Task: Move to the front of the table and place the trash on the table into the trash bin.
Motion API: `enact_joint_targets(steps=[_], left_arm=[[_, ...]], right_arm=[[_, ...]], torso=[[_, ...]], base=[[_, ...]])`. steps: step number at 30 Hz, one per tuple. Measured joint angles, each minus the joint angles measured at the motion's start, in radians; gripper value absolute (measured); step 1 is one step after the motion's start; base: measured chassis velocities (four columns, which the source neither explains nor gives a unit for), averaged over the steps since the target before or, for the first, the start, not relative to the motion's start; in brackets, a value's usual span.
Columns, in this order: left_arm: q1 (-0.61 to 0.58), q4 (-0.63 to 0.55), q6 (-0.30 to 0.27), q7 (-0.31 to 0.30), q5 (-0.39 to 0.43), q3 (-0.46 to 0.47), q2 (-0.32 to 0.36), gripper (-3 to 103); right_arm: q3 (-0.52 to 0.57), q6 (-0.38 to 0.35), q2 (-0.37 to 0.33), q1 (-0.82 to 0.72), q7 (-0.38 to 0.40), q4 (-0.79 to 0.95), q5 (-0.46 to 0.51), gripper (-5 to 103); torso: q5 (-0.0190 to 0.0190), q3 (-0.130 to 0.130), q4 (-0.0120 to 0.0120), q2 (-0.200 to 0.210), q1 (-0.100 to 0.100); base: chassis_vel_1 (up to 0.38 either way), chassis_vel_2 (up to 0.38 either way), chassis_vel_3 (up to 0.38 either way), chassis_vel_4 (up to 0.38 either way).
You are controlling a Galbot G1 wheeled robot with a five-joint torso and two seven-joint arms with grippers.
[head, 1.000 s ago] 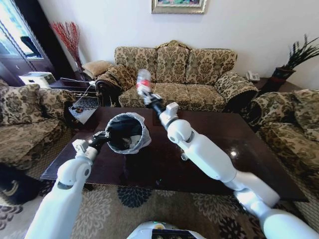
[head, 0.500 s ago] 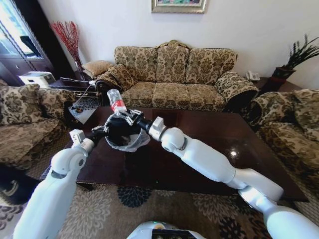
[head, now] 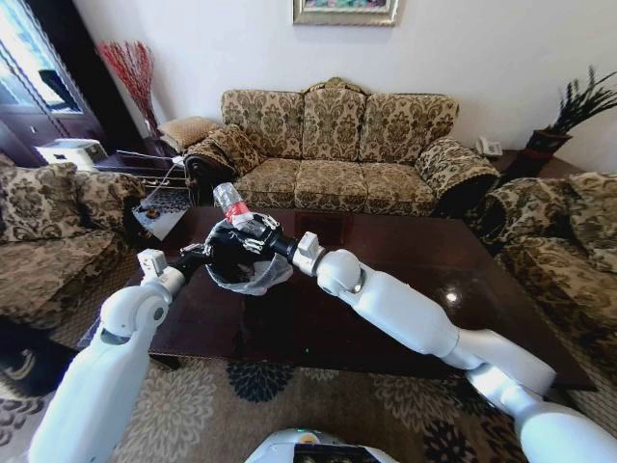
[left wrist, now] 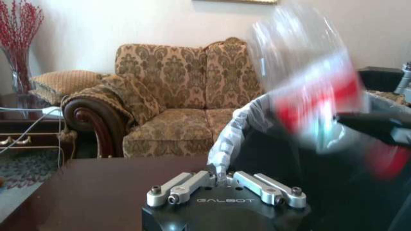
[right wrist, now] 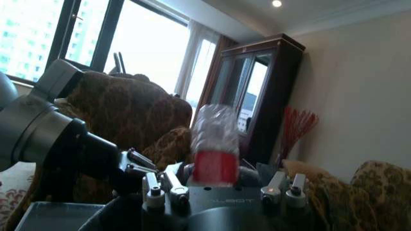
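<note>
One clear crinkled bottle (head: 228, 201) stands over the bag-lined trash bin (head: 249, 277).

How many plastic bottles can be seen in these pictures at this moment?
1. A clear plastic bottle with a red label is being released by the right gripper above the small black bag-lined trash bin, which the left gripper holds. Others may be hidden inside the bin.
</note>
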State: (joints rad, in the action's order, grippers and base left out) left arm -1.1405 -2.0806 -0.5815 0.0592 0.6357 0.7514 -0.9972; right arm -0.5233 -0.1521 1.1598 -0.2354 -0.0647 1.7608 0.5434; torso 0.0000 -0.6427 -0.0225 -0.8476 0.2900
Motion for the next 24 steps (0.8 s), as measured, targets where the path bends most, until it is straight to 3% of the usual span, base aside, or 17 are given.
enact_joint_targets(steps=[6, 12, 16, 18, 22, 24], left_arm=[[-0.006, -0.01, 0.0, -0.001, -0.001, 0.007, 0.002, 0], [-0.006, -0.01, 0.001, -0.001, -0.002, 0.008, 0.0, 0], [-0.006, -0.006, 0.007, -0.006, -0.013, 0.014, -0.01, 0], [-0.015, -0.012, 0.018, -0.014, -0.027, 0.03, -0.025, 0], [-0.035, -0.028, 0.03, -0.019, -0.034, 0.048, -0.036, 0], [-0.041, -0.036, 0.042, -0.022, -0.046, 0.051, -0.051, 0]], right_arm=[[-0.013, 0.003, 0.001, 0.002, 0.014, 0.017, 0.003, 97], [0.022, 0.016, 0.008, 0.011, 0.103, 0.04, 0.035, 100], [0.109, 0.009, -0.025, 0.001, 0.177, 0.084, 0.089, 100], [0.194, -0.001, -0.08, -0.067, 0.223, 0.091, 0.137, 100], [0.275, -0.009, -0.133, -0.171, 0.236, 0.083, 0.149, 100], [0.418, -0.037, -0.206, -0.352, 0.246, 0.091, 0.143, 100]], torso=[[0.0, 0.0, 0.0, 0.0, 0.0], [0.0, 0.0, -0.0002, 0.0, 0.0], [-0.0003, 0.0, -0.0003, 0.0, 0.0], [0.0002, 0.0, 0.0, 0.0, 0.0], [0.0007, 0.0, -0.0002, 0.0, 0.0], [0.0004, 0.0, 0.0001, 0.0, 0.0]], base=[[0.0, 0.0, 0.0, 0.0], [0.0, 0.0, 0.0, 0.0], [0.0, 0.0, 0.0, 0.0], [0.0, 0.0, 0.0, 0.0], [0.0, 0.0, 0.0, 0.0], [0.0, 0.0, 0.0, 0.0]])
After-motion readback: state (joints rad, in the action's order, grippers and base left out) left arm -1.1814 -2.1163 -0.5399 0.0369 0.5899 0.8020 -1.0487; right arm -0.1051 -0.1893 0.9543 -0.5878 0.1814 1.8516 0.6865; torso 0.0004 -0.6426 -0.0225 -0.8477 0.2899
